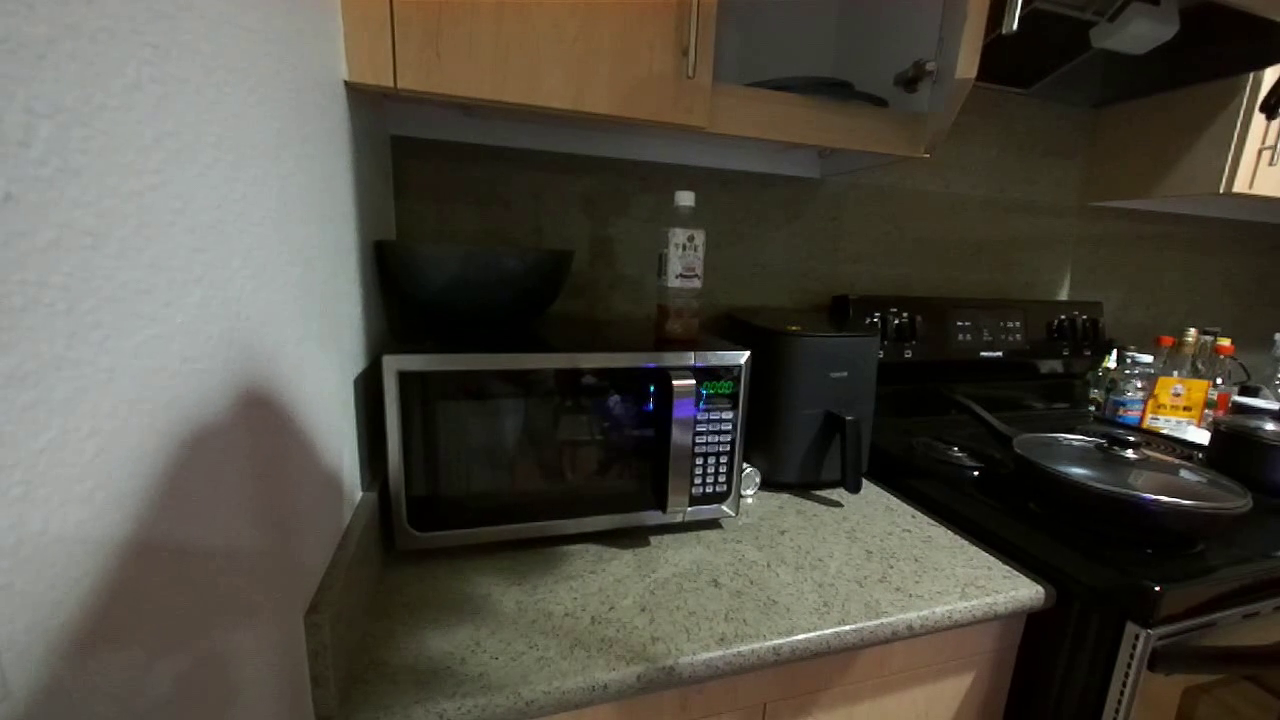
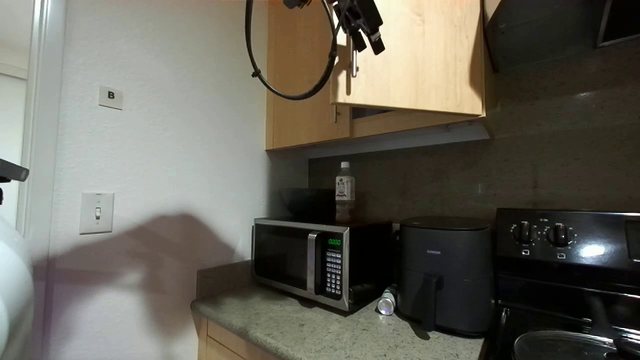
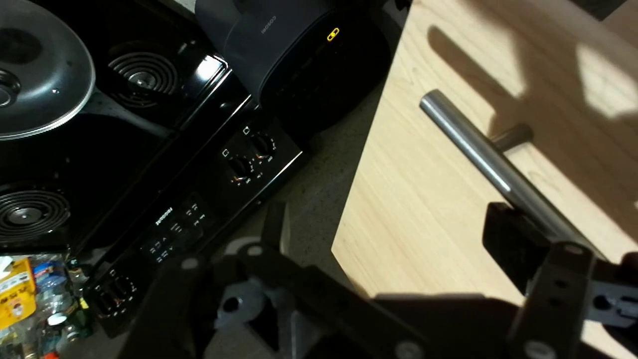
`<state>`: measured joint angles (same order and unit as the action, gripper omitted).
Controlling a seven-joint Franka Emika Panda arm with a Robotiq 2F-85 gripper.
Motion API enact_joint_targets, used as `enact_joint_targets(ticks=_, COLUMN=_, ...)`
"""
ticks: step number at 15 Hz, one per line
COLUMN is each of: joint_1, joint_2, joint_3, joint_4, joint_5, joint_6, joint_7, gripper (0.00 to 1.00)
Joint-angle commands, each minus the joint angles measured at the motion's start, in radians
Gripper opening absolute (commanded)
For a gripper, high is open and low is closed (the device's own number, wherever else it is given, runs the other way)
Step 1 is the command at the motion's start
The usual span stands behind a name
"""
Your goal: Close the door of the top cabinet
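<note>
Gripper [image 3: 389, 219] nearest the wrist lens: its two fingers [image 3: 511, 242] spread well apart, nothing seen pinched between them. One finger overlaps the handle [image 3: 486, 153] in that view; whether they touch, I cannot tell. The door [image 2: 425, 60] stands open at the right of the cabinet [image 1: 820, 122], its hinge [image 1: 914, 75] on the right, its handle edge out near, while the left door [image 2: 305, 122] looks closed.

Pushing, I judge, is the step in hand, and should serve better than a grip. Bring the fingers together into one blunt end, so neither hooks the handle, and press the door's near face just right of the handle, well left of the hinge, where it should swing most easily. Drive toward the far side, following the arc, and ease off as the door meets the cabinet. Mind the cable [image 2: 300, 96], looping left of the gripper: it could snag on the handle. Inside lies a dark item [image 1: 825, 90]; I cannot tell how near the front it reaches, so stop if the door binds.
</note>
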<state>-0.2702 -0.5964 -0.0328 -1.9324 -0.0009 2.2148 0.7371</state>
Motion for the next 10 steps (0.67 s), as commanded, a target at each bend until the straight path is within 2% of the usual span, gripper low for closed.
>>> enact_joint_targets(ticks=1, joint_1=0.047, joint_2=0.051, joint_3=0.027, joint_4=0.058, joint_5=0.023, joint_6=0.006, joint_7=-0.035, gripper=1.0)
enact_joint_targets(ticks=8, joint_1=0.157, joint_2=0.11, joint_3=0.08, joint_4=0.118, joint_5=0.028, joint_6=-0.006, joint_7=-0.088, gripper=1.0)
enact_joint_targets(ticks=9, joint_1=0.164, joint_2=0.108, joint_3=0.078, joint_4=0.118, joint_5=0.03, joint_6=-0.007, joint_7=-0.092, gripper=1.0)
enact_joint_targets(ticks=10, joint_1=0.144, joint_2=0.101, joint_3=0.095, joint_4=0.106, joint_5=0.008, joint_6=-0.004, joint_7=-0.041, gripper=1.0)
